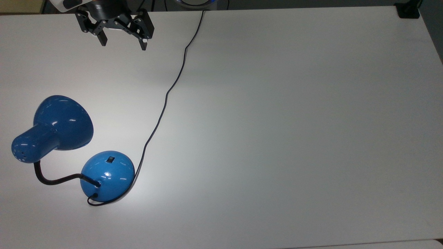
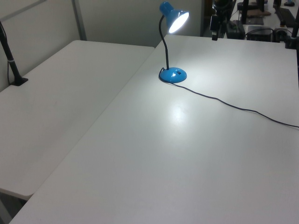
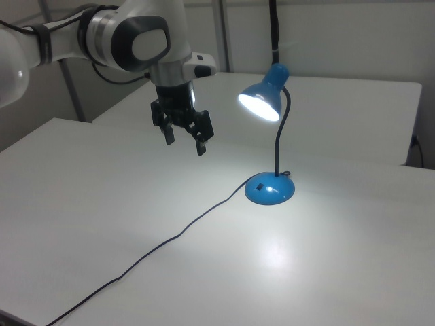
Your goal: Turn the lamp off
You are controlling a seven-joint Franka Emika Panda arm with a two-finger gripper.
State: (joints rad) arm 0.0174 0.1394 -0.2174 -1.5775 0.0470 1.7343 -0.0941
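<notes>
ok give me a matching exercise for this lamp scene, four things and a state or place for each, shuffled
Things:
1. glossy blue bell-shaped lamp shade
2. small black switch
3. thin black cord
4. black two-finger gripper

States or places:
a. trails across the white table
b. lit, glowing
c. open, in the air, holding nothing
d. on the round blue base

Pairs: 1-b, 2-d, 3-a, 4-c

White table (image 1: 277, 121), matte top, w/ a bright pool of light on it beside the lamp base. Lamp (image 1: 107, 175) stands on its round blue base near the table's corner at the top view's lower left; lit, shade up off the surface. Thin black cord (image 1: 166, 97) lies on the table, looping round the base, then snaking across to the edge at the top view's top. 2nd white table (image 2: 60, 102) abuts it on the left view's left.
</notes>
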